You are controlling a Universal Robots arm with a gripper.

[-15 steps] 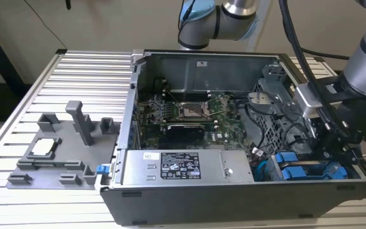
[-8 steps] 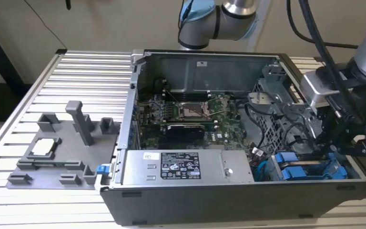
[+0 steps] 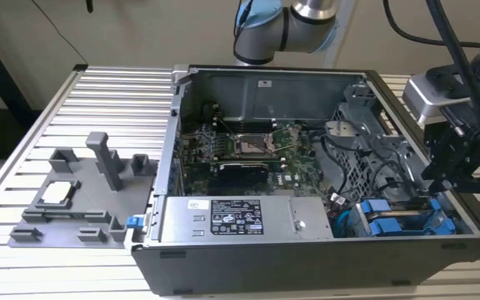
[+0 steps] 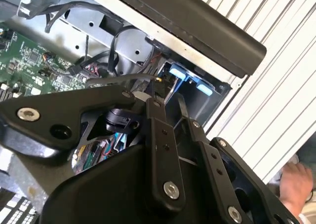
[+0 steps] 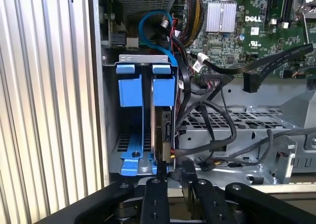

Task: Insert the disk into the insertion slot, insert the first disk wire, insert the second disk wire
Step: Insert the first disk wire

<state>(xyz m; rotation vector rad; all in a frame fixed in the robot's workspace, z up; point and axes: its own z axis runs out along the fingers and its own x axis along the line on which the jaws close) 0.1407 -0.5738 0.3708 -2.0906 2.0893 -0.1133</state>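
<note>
Found an open black desktop computer case lying on a ribbed aluminium table. Located the silver-grey metal hard disk in its bright blue plastic carrier standing on edge inside the rectangular bay of the dark grey metal drive cage. Placed that cage at the case corner on the exterior view's right, beside the grey power-supply box with the black-and-white label. Noted a second blue carrier just beside the first in the same cage, on the side toward the case wall. Recorded the black metal pincer poised close to the disk's exposed edge, in line with it. Noted the pincer partly open. Observed loose black cables and one blue cable bunched just beside the cage, toward the green circuit board. Logged a grey plastic fixture on the table, right beside the case, on the exterior view's left. Sighted a person's hand near the table's edge in the second wrist view.
</note>
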